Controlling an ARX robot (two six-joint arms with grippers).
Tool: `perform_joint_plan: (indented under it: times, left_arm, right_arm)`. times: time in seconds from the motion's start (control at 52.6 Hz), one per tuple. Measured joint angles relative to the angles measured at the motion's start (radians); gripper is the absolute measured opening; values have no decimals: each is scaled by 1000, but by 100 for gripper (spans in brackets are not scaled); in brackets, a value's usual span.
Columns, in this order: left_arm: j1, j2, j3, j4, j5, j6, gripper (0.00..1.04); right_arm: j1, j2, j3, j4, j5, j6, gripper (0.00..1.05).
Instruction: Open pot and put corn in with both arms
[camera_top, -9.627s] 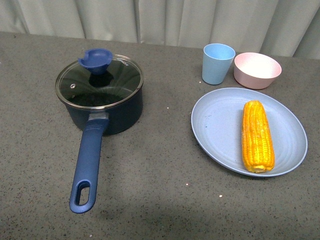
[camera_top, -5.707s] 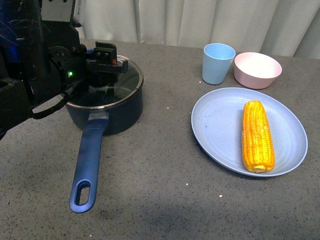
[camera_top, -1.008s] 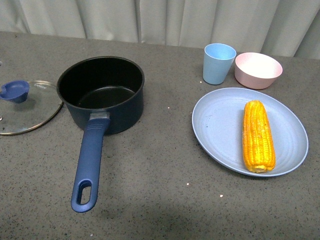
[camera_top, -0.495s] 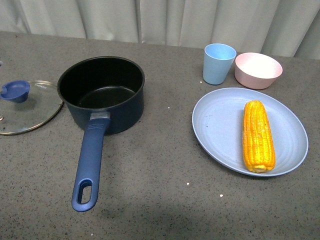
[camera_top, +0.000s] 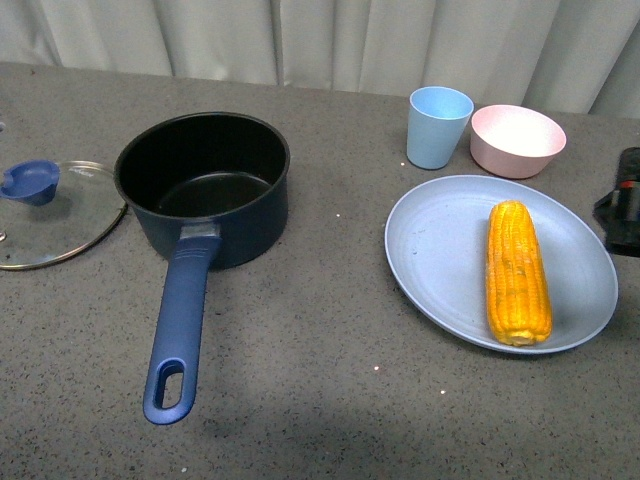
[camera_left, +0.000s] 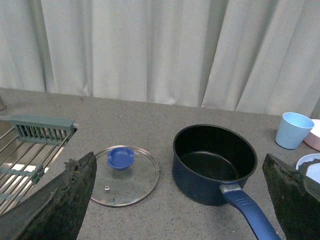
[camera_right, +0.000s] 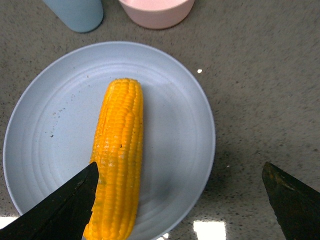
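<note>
The pot (camera_top: 205, 185) stands open with its glass lid (camera_top: 50, 215) flat at its nine o'clock. The corn (camera_top: 517, 272) lies on the blue plate (camera_top: 440, 250) at the pot's three o'clock, running twelve to six. The right gripper (camera_right: 178, 167) hangs over the plate, jaws wide and empty, with the cob beside one finger, so I'd centre it over the cob's middle and close across its width; the left gripper (camera_left: 178, 157) is also spread and empty.

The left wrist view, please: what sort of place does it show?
Probably a kitchen counter: a speckled grey worktop, a draining rack at its edge, and a pot with its glass lid lying beside it.
</note>
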Motion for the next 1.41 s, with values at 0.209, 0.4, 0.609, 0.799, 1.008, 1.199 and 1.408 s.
perform_joint_plan:
  times: [0.209,0.4,0.609,0.799,1.008,1.199,1.408]
  left_arm:
    - [0,0,0,0,0,0,98]
    - [0,0,0,0,0,0,98]
    - [0,0,0,0,0,0,98]
    - [0,0,0,0,0,0,98]
    - [0,0,0,0,0,0,98]
    - [0,0,0,0,0,0,98]
    - [0,0,0,0,0,0,98]
  right_arm:
    - [55,198,166,-95,-27,86,96]
    - [86,305,266,-182,-2,123,96]
    - [93,382,329,-220,5,153,96]
    - [102,431,369,-241,5,166,93]
    - [105,444,381,-249,-3,171,63]
    - [104,443,384,-247,-20,170,36]
    - [86,361,363,-237,-134,179,19]
